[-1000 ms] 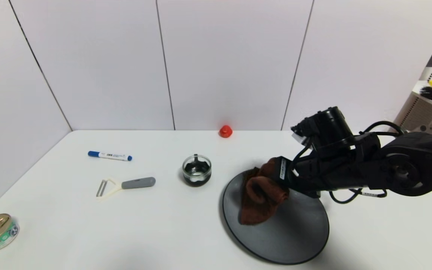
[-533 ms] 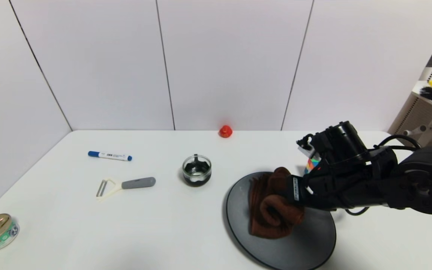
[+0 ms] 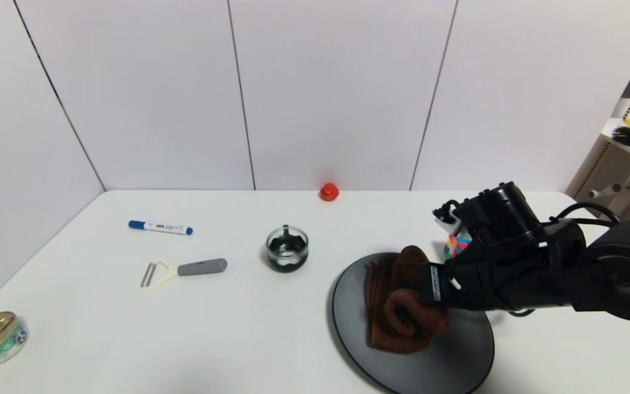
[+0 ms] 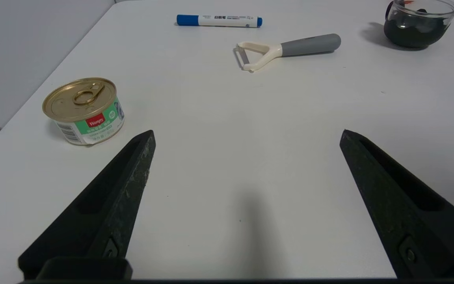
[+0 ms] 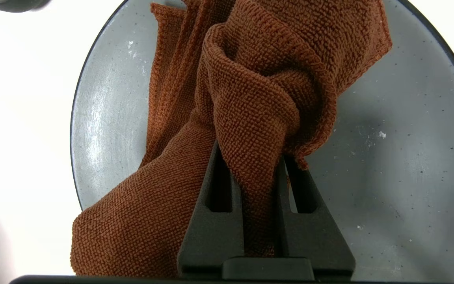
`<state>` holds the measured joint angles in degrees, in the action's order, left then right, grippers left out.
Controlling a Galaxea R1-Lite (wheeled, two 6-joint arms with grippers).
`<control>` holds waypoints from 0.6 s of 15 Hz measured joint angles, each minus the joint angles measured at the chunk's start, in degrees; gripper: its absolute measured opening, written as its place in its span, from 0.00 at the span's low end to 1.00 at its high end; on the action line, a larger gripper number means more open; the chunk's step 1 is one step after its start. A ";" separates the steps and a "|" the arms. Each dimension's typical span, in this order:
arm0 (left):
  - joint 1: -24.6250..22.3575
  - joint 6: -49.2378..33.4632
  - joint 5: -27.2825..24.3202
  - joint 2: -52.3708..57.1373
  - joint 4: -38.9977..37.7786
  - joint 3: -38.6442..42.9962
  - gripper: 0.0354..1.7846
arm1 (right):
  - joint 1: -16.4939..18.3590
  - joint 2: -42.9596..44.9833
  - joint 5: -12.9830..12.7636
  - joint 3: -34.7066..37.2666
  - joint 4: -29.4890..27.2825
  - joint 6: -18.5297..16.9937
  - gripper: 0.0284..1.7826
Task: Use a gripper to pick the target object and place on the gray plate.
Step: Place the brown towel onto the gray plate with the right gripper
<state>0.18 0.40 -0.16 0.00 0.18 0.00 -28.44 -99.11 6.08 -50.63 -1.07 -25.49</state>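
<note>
Near the table's right front edge, right gripper pinches a bunched fold of the soft, rusty brown towel, which slumps on the gray plate; left gripper parked, jaws apart

Towel on plate, bowl to its left, cube just behind.

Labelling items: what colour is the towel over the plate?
Rusty brown towel, clearest in the right wrist view.
</note>
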 joint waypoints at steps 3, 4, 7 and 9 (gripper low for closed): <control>0.00 -0.02 -0.02 0.00 0.00 0.00 0.94 | 0.02 0.52 -0.02 -0.33 -0.57 -0.09 0.40; 0.00 0.00 0.00 0.00 0.00 0.00 0.94 | 0.00 0.85 0.00 -0.35 -0.66 -0.06 0.47; 0.00 -0.02 -0.02 0.00 0.00 0.00 0.94 | -0.13 2.30 0.09 -0.35 -0.88 -0.09 0.62; 0.00 0.00 0.00 0.00 0.00 0.00 0.94 | -0.17 4.35 0.11 -0.45 -0.93 -0.05 0.70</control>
<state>0.18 0.40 -0.16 0.00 0.18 0.00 -28.61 -94.76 6.19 -51.08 -2.00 -25.54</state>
